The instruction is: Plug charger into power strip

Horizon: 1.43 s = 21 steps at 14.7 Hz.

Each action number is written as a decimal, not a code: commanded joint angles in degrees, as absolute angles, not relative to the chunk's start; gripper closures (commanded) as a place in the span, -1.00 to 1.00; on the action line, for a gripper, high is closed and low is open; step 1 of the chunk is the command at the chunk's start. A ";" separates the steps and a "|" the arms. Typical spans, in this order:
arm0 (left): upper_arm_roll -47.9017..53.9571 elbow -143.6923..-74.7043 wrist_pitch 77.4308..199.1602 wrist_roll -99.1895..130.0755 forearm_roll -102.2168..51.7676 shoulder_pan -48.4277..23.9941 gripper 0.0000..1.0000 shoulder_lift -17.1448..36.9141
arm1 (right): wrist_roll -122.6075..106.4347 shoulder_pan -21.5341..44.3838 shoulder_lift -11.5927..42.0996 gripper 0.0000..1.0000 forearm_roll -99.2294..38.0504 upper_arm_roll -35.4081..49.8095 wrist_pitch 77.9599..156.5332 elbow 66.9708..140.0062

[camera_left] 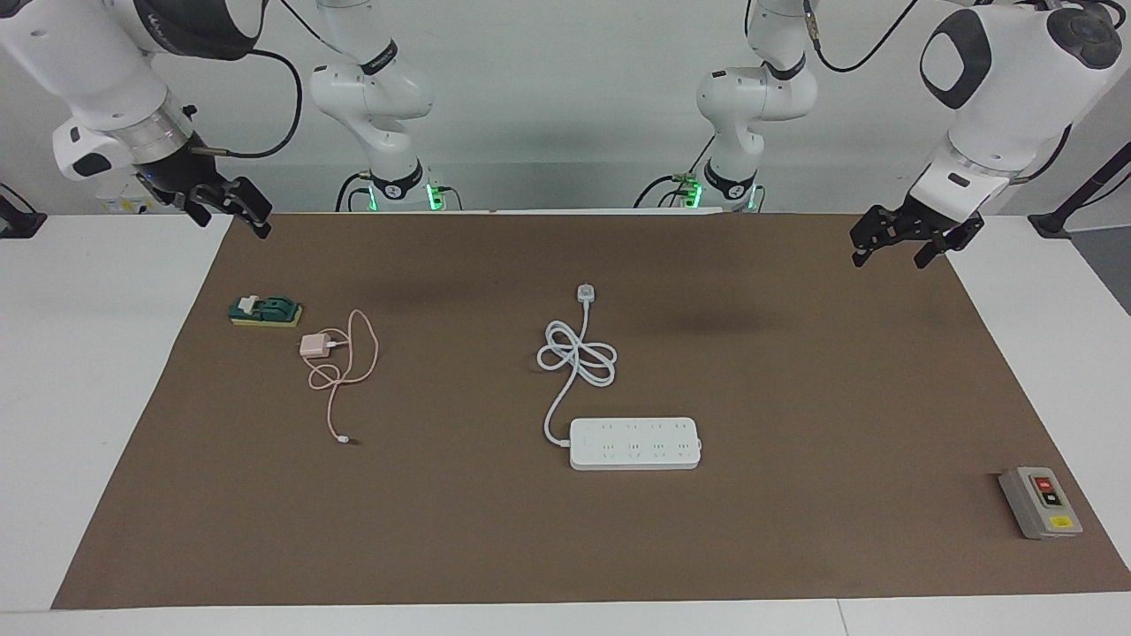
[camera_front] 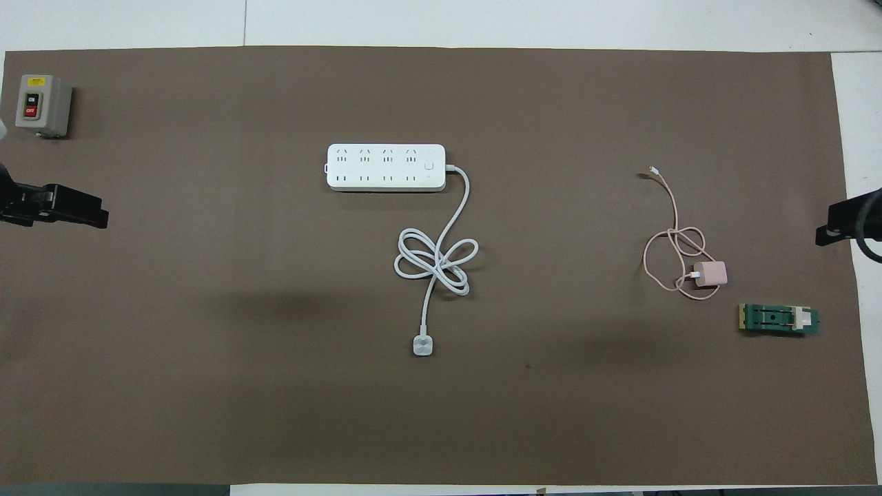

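Note:
The power strip [camera_left: 634,443] [camera_front: 386,167] lies flat and white in the middle of the brown mat, sockets up. Its thick cord [camera_left: 576,353] coils nearer to the robots and ends in a small white plug [camera_left: 585,291]. The pale pink charger [camera_left: 314,344] [camera_front: 710,273] rests toward the right arm's end, its thin pink cable [camera_left: 340,380] looped beside it. My right gripper [camera_left: 232,223] [camera_front: 827,231] hangs open over the mat's edge at that end. Over the mat's other end, my left gripper [camera_left: 891,261] [camera_front: 89,213] is open too. Neither holds anything.
A grey box [camera_left: 1040,502] [camera_front: 43,105] with red and black buttons stands toward the left arm's end, farther from the robots than the strip. A small green and yellow block [camera_left: 265,311] [camera_front: 778,319] lies beside the charger, nearer to the robots. The brown mat [camera_left: 795,397] covers most of the white table.

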State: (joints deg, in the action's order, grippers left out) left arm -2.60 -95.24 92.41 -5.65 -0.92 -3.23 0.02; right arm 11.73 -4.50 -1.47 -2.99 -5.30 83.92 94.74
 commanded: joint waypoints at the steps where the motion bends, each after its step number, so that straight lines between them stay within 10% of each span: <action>1: -2.72 -93.69 90.26 -6.59 -0.26 -3.08 -1.00 0.53 | 19.14 -7.72 0.86 -1.00 -7.81 -4.75 85.61 97.29; 21: -2.20 -86.22 87.63 -4.13 -24.22 -8.26 -1.00 8.60 | 37.62 -19.60 21.79 -1.00 -36.91 -5.98 93.69 104.24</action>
State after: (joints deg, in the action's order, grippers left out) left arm -1.58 -89.12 89.06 -4.14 -18.27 -8.06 5.53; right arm 35.69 -19.04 20.54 -35.14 -6.15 93.47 104.40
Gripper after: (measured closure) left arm 0.000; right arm 0.000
